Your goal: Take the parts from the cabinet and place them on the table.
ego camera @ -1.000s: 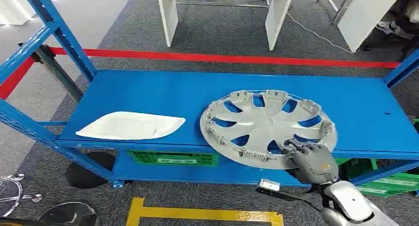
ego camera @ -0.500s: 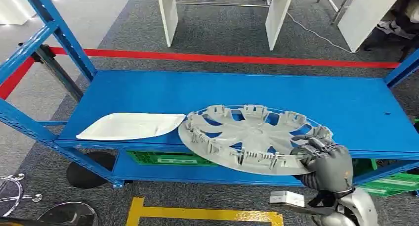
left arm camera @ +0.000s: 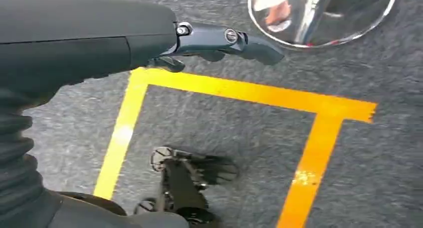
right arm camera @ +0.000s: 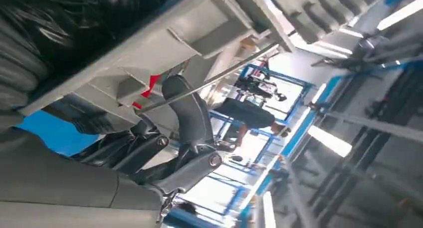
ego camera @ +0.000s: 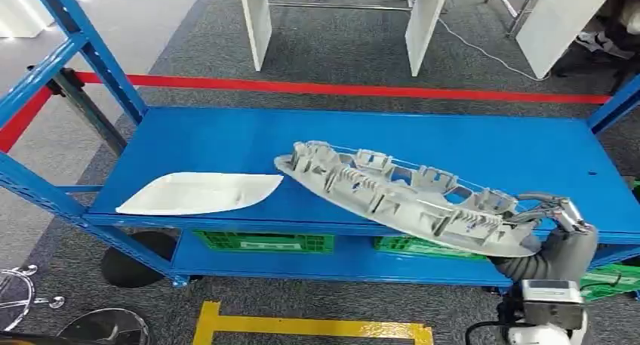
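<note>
Tilted up since a second ago, the grey plastic spoked wheel cover (ego camera: 404, 198) has left the blue metal shelf (ego camera: 226, 141), its right rim clamped in the right hand (ego camera: 555, 220) at lower right, presumably to clear the shelf edge; the left hand (left arm camera: 219, 38) hangs over the floor, its state unclear. A white plastic panel (ego camera: 200, 192) lies at centre left; grey carpet and a red barrier belt (ego camera: 340, 89) sit behind.

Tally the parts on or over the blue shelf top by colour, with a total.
Grey: 1, the wheel cover, tilted, gripped by the right hand
White: 1, the flat panel lying on the shelf
Total: 2
</note>
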You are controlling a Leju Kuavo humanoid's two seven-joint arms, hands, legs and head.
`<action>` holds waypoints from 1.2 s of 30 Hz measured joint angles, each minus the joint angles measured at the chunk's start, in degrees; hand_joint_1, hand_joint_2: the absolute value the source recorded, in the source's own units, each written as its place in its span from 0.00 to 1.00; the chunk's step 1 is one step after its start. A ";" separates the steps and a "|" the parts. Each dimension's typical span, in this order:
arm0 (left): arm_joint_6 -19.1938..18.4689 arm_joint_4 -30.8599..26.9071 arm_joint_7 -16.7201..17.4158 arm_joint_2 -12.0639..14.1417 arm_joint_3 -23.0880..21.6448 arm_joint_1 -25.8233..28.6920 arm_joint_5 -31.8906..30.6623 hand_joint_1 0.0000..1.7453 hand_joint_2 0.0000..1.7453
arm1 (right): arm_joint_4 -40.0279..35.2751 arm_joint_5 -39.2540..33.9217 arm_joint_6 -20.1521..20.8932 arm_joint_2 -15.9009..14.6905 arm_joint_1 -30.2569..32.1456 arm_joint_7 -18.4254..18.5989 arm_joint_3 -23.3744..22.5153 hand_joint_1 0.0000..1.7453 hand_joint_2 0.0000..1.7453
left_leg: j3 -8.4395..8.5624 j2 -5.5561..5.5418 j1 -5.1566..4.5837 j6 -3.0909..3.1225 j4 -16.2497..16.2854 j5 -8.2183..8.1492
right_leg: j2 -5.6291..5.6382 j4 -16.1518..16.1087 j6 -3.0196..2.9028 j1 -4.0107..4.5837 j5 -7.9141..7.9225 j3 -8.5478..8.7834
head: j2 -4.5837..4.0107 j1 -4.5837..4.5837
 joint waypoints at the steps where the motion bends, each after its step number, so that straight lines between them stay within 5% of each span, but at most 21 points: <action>1: -1.06 0.00 -0.20 -0.04 0.00 0.05 -0.22 0.00 0.00 | -0.29 -1.19 0.64 0.35 0.07 -0.49 -0.44 1.00 1.00 | -0.01 0.00 0.00 0.00 0.00 0.00 | 0.01 0.00 0.00 0.00 0.00 -0.01 | 0.00 0.00; 5: -5.49 0.00 -1.88 -0.11 0.00 0.41 -0.13 0.00 0.00 | -0.88 -3.94 2.52 1.60 0.57 -2.10 -1.77 1.00 1.00 | 0.00 0.00 0.00 0.00 0.00 0.00 | 0.01 0.00 0.00 0.00 0.00 -0.01 | 0.00 0.00; 14: -5.86 0.00 -2.18 -0.11 0.00 0.55 -0.13 0.00 0.00 | -1.01 -4.25 2.65 1.88 0.81 -2.26 -1.97 1.00 1.00 | -0.01 0.00 0.00 0.00 0.00 0.00 | 0.01 0.00 0.00 0.00 0.00 -0.01 | 0.00 0.00; 15: -5.87 0.00 -2.19 -0.11 0.00 0.56 -0.13 0.00 1.00 | -1.03 -4.27 2.65 1.88 0.82 -2.26 -1.99 1.00 1.00 | -0.01 0.00 0.00 0.00 0.00 0.00 | 0.01 0.00 0.00 0.00 0.00 -0.01 | 0.00 0.00; 16: -5.93 0.00 -2.21 -0.11 0.00 0.58 -0.13 0.00 0.00 | -1.05 -4.27 2.67 1.97 0.84 -2.28 -2.08 1.00 1.00 | 0.00 0.00 0.00 0.00 0.00 0.00 | 0.01 0.00 0.00 0.00 0.00 -0.01 | 0.00 0.00; 21: -5.49 0.00 -5.42 -0.31 0.00 0.78 -1.07 0.00 0.00 | -1.62 -6.35 3.72 3.70 2.36 -3.06 -4.37 1.00 1.00 | -0.01 0.00 0.00 0.00 0.00 0.00 | 0.01 0.00 0.00 0.00 0.00 -0.01 | 0.00 0.00; 36: -4.42 0.04 -4.94 -0.48 0.00 0.78 -0.53 0.00 0.00 | -2.10 -6.32 4.03 4.52 3.07 -3.26 -4.59 1.00 1.00 | -0.13 -0.03 -0.29 0.24 0.46 -0.19 | -0.02 -0.10 0.20 -0.18 0.11 -0.03 | 0.00 -0.05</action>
